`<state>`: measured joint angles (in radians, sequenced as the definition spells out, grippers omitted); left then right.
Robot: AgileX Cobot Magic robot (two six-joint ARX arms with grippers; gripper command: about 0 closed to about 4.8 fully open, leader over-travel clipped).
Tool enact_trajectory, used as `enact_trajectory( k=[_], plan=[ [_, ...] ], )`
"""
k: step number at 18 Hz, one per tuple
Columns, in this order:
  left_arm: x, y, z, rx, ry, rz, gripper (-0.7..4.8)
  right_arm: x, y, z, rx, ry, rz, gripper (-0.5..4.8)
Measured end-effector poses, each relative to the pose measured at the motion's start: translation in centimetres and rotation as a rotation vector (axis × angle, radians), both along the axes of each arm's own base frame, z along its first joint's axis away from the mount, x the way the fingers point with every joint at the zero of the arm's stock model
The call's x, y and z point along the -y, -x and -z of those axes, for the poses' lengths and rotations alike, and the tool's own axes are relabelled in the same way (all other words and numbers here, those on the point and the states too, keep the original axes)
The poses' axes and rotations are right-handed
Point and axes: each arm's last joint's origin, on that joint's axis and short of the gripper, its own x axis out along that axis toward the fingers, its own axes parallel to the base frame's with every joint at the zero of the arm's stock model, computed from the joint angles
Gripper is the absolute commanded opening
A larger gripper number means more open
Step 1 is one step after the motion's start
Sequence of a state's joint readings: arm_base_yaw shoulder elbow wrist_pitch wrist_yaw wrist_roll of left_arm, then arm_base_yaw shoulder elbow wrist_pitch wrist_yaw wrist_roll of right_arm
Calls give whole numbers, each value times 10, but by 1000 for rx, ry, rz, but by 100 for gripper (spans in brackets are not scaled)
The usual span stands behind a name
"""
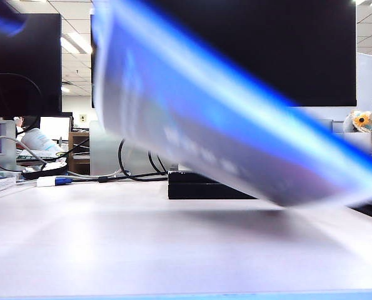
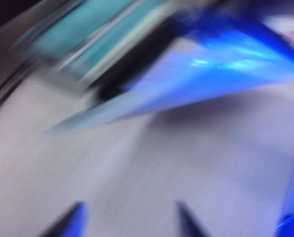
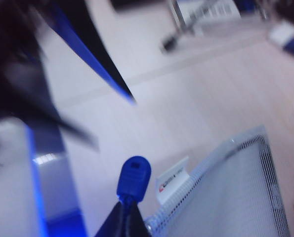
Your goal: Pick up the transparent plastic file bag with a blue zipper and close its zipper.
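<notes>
The file bag (image 1: 236, 137) hangs tilted above the table as a large blurred blue-white sheet, high at the left and low at the right; only a blurred gripper tip shows beside it in the exterior view. In the right wrist view my right gripper (image 3: 126, 219) is shut on the blue loop pull tab (image 3: 133, 177) of the zipper, with the bag's white mesh corner (image 3: 231, 197) beside it. In the left wrist view my left gripper (image 2: 132, 217) stands open over bare table, nothing between its fingertips (image 2: 76, 217). The bag's blue-trimmed edge (image 2: 226, 59) lies beyond it, apart from the fingers.
The white table (image 1: 142, 250) runs under the bag. Stacked black books (image 1: 198, 186) lie at the back centre. A white-and-blue cable plug (image 1: 54, 181) and cables (image 1: 132, 169) sit at the back left. Dark monitors (image 1: 23, 56) stand behind. A teal-edged object (image 2: 87, 29) shows blurred in the left wrist view.
</notes>
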<state>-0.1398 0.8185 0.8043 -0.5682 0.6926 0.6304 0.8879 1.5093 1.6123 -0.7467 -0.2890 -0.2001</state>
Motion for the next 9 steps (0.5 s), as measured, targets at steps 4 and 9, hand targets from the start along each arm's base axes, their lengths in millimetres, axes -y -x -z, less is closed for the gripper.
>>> enact_trajectory(
  k=[4,9],
  plan=[
    [19,-3,-7,168,23,223,350,14,15,-22,-24,-98,-64,-5],
    [31,-4,-19,311,58,302,349,15,17,-12,-89,-30,-63,-5]
  ],
)
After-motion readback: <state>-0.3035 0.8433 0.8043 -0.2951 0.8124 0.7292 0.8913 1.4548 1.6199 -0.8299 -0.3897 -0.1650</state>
